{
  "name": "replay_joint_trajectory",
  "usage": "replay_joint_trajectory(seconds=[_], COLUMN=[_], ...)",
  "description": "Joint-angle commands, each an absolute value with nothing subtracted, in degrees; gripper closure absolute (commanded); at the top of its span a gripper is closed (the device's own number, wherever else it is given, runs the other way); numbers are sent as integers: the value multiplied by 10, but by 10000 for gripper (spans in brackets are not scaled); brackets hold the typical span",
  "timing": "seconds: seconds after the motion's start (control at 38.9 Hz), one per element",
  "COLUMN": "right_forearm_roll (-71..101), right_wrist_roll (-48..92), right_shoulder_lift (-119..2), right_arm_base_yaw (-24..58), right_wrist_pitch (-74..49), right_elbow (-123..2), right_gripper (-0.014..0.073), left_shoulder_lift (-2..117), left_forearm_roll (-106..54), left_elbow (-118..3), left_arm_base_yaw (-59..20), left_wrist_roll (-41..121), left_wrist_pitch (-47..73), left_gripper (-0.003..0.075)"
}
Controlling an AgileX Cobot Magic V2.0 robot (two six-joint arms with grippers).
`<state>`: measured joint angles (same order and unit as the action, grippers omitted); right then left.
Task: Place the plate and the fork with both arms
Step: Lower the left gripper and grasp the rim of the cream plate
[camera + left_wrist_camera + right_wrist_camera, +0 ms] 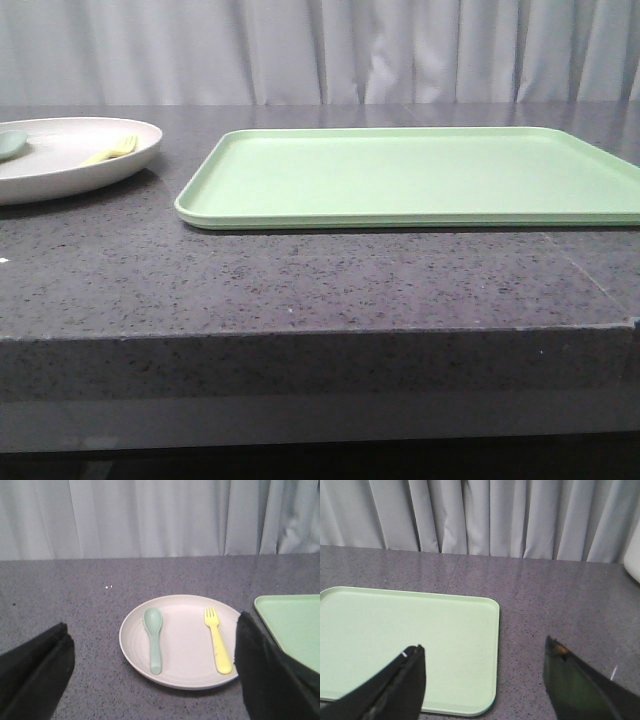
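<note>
Nearest the front camera ran the edge of the dark speckled stone table (pixel 300 290), one long slab, bare along its front. Beyond that lay one rectangular light green plastic tray (pixel 420 175), flat on the stone with nothing on it. Left of it and apart from it by a strip of bare stone sat one large round cream-white plate (pixel 60 165), partly cut off by the frame's edge. One small pale yellow plastic fork (pixel 112 150) lay on that plate, and one grey-green spoon (pixel 10 143) lay there too, further left. Behind it all hung a pale grey pleated curtain (pixel 320 50).

The left wrist camera gave the clearest count: one plate (pixel 182 680), one fork (pixel 218 641), one spoon (pixel 154 637). Fork and spoon lay side by side on the plate, apart, both with their heads toward the curtain. A corner of the tray (pixel 295 625) showed beside the plate. The left gripper (pixel 150 680) hung above the near rim of the plate, its two black fingers (pixel 37 675) spread wide and holding nothing.

The right wrist camera showed the tray (pixel 395 640) once more, still bare. The right gripper (pixel 485 685) hovered over the tray's corner, its black fingers (pixel 405 685) wide apart too, one above the tray and one above the stone, gripping nothing.
</note>
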<state>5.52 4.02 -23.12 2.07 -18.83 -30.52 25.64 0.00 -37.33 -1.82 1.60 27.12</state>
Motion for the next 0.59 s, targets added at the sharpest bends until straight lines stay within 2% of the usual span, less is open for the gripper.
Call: replay_joint_trajectory(seconds=[0.0,0.31,0.41,0.57], right_forearm_roll=[55,55,55,55], right_wrist_roll=[44,44,44,44], right_shoulder_lift=[-239,-239,-239,-239], right_arm_base_yaw=[17,17,17,17], right_wrist_pitch=[-140,-140,-140,-140], right_elbow=[-322,-322,-322,-322], right_gripper=[69,69,69,69], left_shoulder_lift=[299,482,559,674], left_forearm_roll=[8,32,9,-162], left_elbow=[-427,-551,-592,-642], left_arm_base_yaw=[-17,-5,38,130], left_wrist_roll=[11,11,11,117], left_wrist_pitch=[290,466,497,519], left_gripper=[90,90,90,90])
